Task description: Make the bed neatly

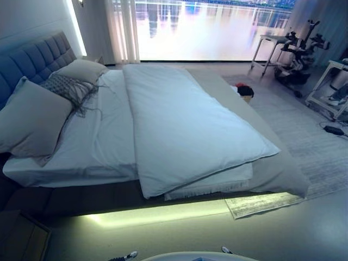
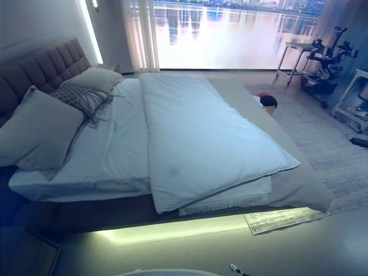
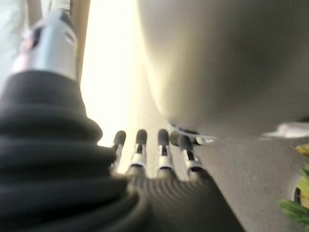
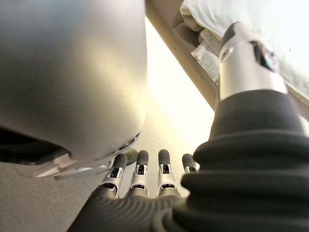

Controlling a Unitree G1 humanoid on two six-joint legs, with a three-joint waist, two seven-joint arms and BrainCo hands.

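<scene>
Duvet [image 1: 185,128] lies folded across the bed [image 1: 283,174], ahead; left robot hand [image 3: 159,150] and right robot hand [image 4: 145,169] hang relaxed, equally distant.

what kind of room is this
Most likely a bedroom, perhaps a staged one. A large bed with a padded headboard carries pillows and a white duvet folded across the mattress, and a big window with sheer curtains stands beyond it.

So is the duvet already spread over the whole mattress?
No: the duvet lies folded across the middle, leaving the sheet by the pillows bare.
</scene>
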